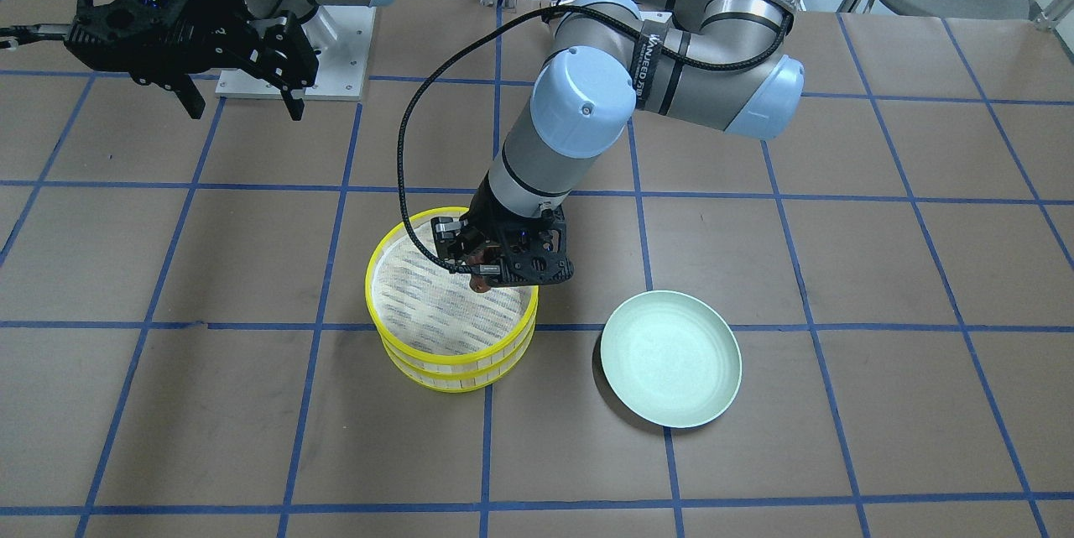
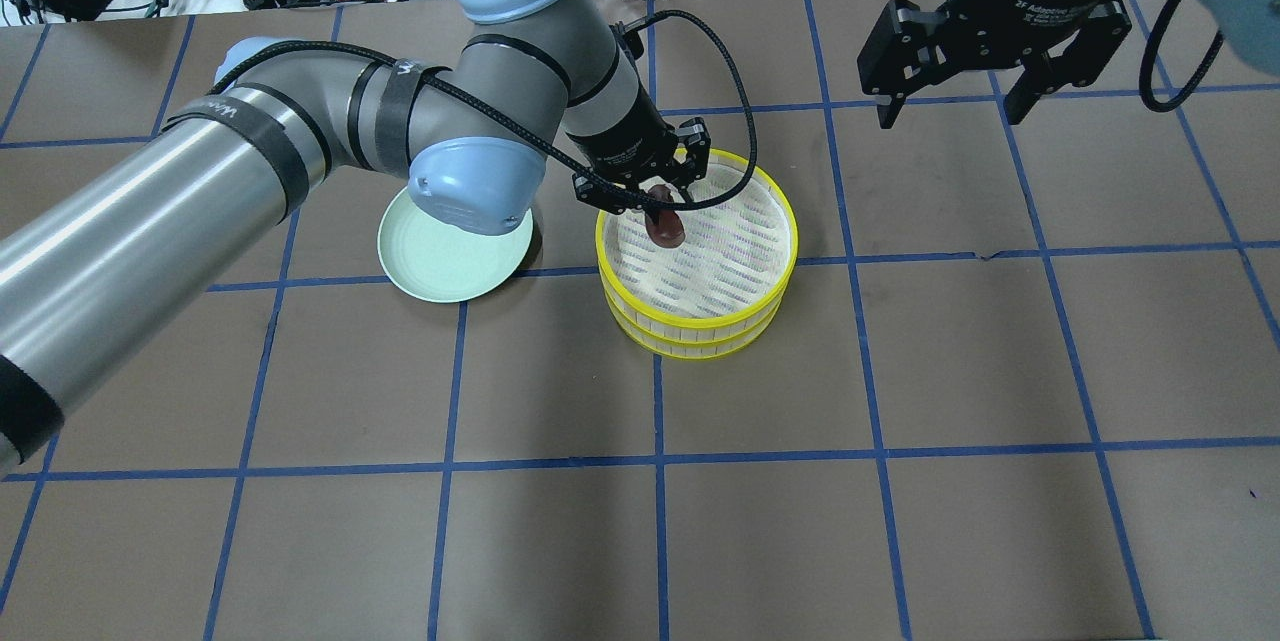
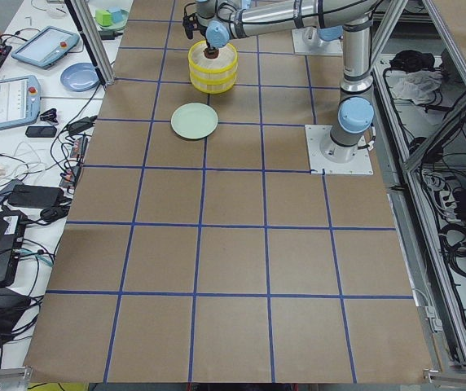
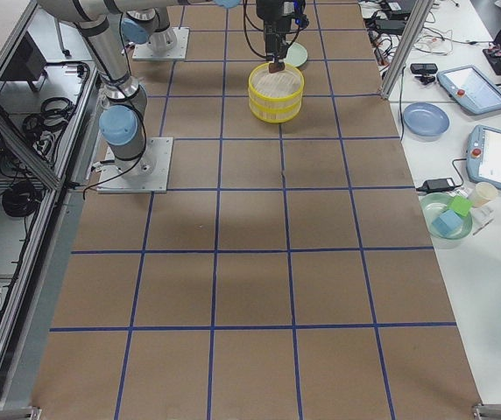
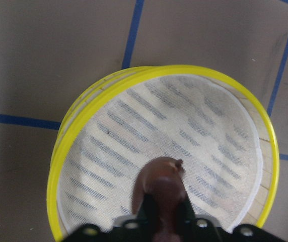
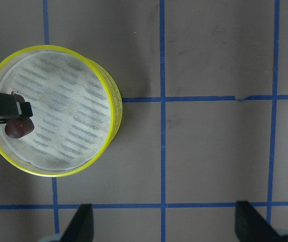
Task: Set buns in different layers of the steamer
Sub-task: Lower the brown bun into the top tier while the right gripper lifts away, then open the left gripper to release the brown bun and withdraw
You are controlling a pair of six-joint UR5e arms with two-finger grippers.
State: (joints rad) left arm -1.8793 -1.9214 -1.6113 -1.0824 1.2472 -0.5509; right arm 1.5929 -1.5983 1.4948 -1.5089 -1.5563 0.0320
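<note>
The two steamer layers (image 2: 700,326) stand stacked, yellow rims one above the other, and the top white mesh floor is bare. My left gripper (image 2: 665,211) is opening around the dark reddish-brown bun (image 2: 666,229) and holds it over the top layer, just inside the rim on the plate's side. The left wrist view shows the bun (image 5: 160,184) between the fingers above the mesh. I cannot tell whether it touches the mesh. My right gripper (image 2: 950,111) is open and empty, raised to the right of the stack.
An empty pale green plate (image 2: 440,266) lies just left of the stack, partly under my left arm's elbow. The table is brown with blue tape lines. Cables and devices lie beyond the far edge.
</note>
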